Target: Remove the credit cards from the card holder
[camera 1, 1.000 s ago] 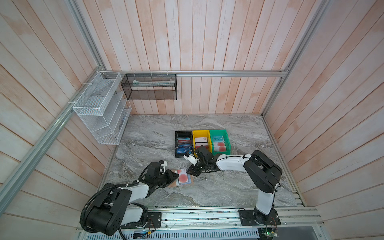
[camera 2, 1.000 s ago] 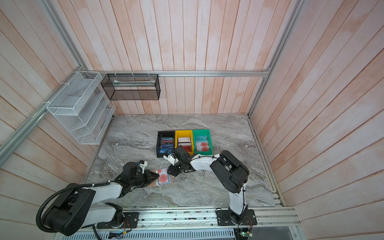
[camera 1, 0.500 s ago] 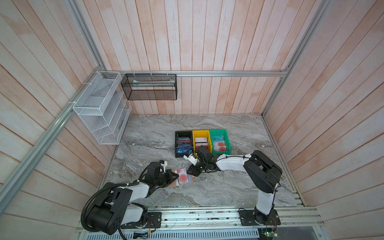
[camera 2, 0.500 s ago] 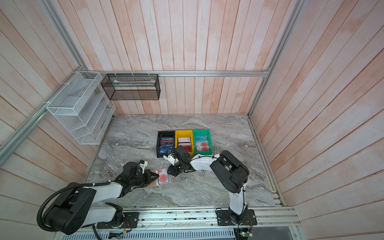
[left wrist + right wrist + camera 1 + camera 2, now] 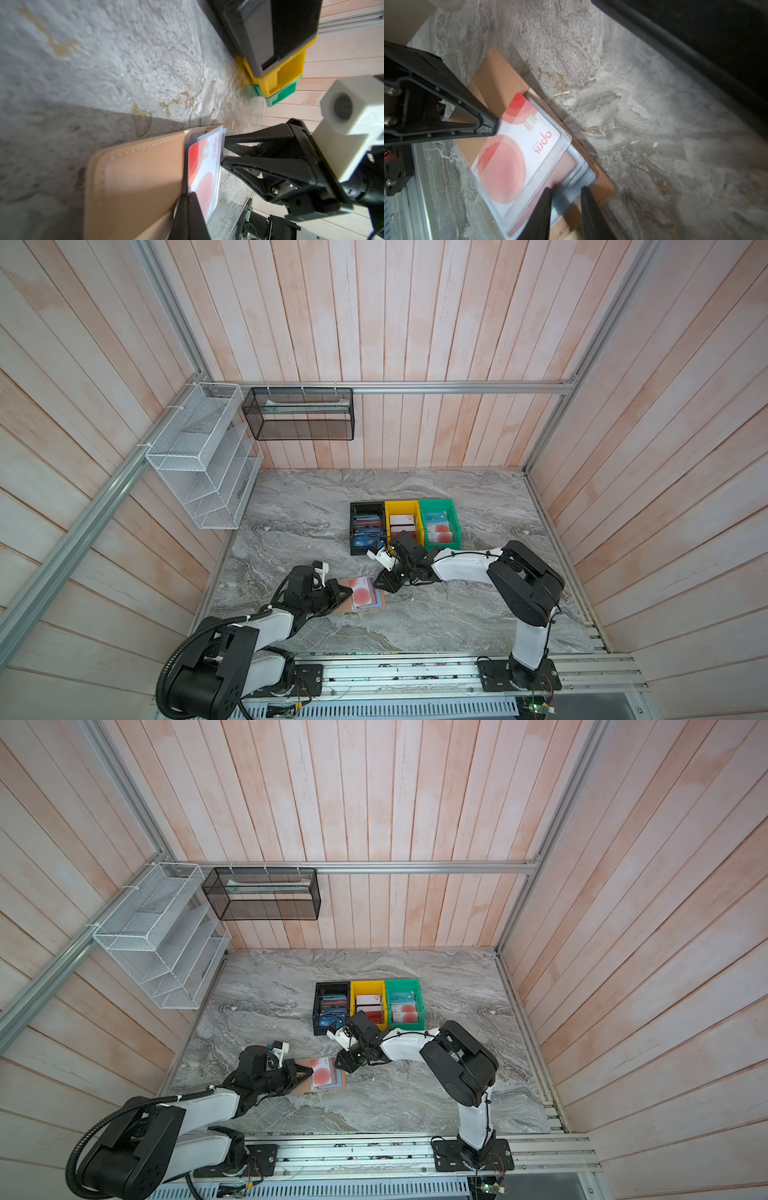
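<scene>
pinching the left long edge of the card (image 5: 512, 153), the left gripper (image 5: 350, 592) has its jaws closed on it, with no gap to see. the card lies on top of the open holder (image 5: 496, 79), which rests on the table (image 5: 436, 614) near the front, between the two arms. from the left gripper the card lies to the right, and its long axis runs near to far, so the grip is on a long side, not on an end. its left part looks brighter than the rest, so i judge it is partly out of the sleeve (image 5: 565, 141) toward the left. the right gripper (image 5: 565, 187) is at the opposite, right side of the holder. its jaws stand narrow with a small gap, tips down at the edge of the sleeve pages. whether they press or only touch, i cannot tell. the coming pull should go straight left, across the short side of the card, away from the right gripper. if it turns, the card may jam in the sleeve.
</scene>
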`<state>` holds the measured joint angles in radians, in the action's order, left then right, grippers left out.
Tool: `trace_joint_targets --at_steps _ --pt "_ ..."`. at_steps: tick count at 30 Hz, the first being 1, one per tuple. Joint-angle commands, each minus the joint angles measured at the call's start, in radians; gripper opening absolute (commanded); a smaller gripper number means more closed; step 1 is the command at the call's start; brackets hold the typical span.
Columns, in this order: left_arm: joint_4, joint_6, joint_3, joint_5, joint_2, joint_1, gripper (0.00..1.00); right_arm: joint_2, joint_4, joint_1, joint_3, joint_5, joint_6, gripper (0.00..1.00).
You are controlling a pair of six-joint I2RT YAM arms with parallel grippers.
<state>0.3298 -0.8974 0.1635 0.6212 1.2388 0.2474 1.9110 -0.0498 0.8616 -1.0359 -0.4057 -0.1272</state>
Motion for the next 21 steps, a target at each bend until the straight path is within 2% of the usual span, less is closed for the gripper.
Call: trace_joint_targets --at_steps 1,9,21 --pt "-0.08 0.042 -0.013 -0.015 -0.029 -0.015 0.0 0.138 -0.212 0.016 0.081 0.114 0.001 0.29" --pt "-0.185 0.045 -0.01 -0.025 -0.094 -0.036 0.0 0.136 -0.229 0.016 0.076 0.12 0.009 0.29" --pt "-0.458 0.056 0.061 -0.073 -0.315 -0.072 0.0 0.093 -0.255 0.009 0.063 0.106 0.023 0.29"
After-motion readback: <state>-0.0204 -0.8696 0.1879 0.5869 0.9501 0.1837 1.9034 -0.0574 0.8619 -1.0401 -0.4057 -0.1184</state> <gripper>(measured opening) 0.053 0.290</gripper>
